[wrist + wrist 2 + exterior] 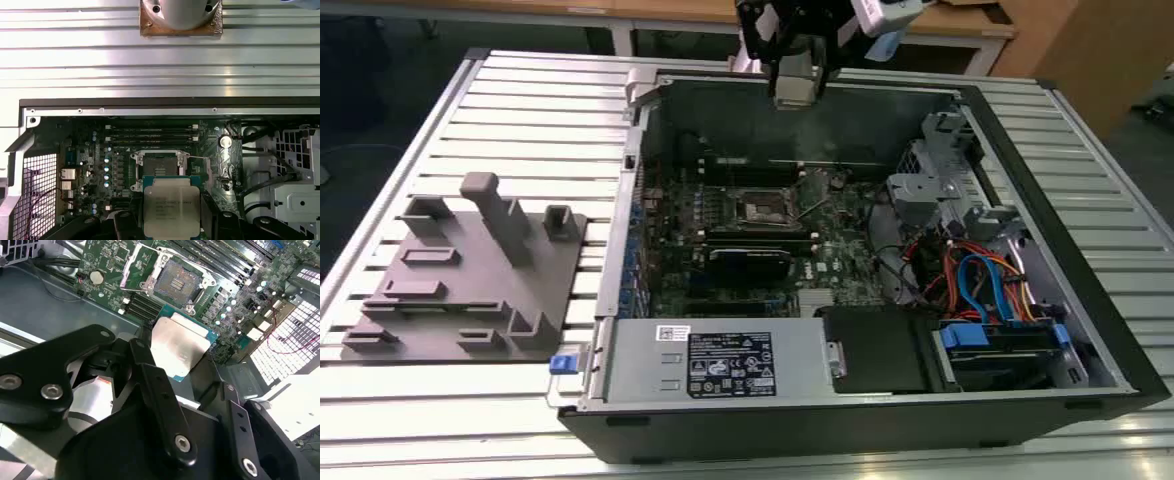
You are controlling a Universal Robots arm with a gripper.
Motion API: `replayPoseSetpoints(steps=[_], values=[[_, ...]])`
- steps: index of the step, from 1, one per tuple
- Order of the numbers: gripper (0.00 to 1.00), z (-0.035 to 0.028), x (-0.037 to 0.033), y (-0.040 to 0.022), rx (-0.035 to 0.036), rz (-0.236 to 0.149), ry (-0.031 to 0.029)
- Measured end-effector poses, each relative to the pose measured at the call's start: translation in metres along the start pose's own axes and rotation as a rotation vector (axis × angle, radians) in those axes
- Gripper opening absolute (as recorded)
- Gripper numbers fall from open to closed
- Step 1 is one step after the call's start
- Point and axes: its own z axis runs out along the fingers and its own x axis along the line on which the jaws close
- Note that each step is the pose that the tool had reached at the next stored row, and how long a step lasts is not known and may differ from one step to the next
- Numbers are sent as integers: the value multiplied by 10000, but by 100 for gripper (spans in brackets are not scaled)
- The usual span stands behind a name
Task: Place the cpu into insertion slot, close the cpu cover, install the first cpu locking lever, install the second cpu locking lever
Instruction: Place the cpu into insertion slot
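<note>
— Where do we see the cpu [171, 205]?

— Pinched in the hand [172, 222], its dull silver top showing in both wrist views. We see black fingers [142, 354] pressed against its opposite edges, so the hand is clamped on the chip and not spread.

— Is it in the insertion slot [159, 162]?

— No. We find the slot apart from the chip, its dark centre bare inside the silver rim. In the second wrist view a thin silver frame, which we take for the cpu cover [132, 267], sits along one side of the slot and off its centre. We cannot tell how far it is raised.

— And around that?

— The slot sits on the green circuit board [674, 285], with long black memory slots [150, 134] just beside it. The board lies inside an open computer case [854, 405]. In the exterior view we see the hand [797, 85] hanging above the case's far wall.

— What carries the case?

— A slatted metal tabletop [520, 110]. On the exterior view's left, beside the case, we note a grey fixture [467, 270] with upright posts.
</note>
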Motion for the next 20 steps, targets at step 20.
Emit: replayPoseSetpoints(steps=[20], values=[[54, 0, 0, 0, 0, 0, 0]])
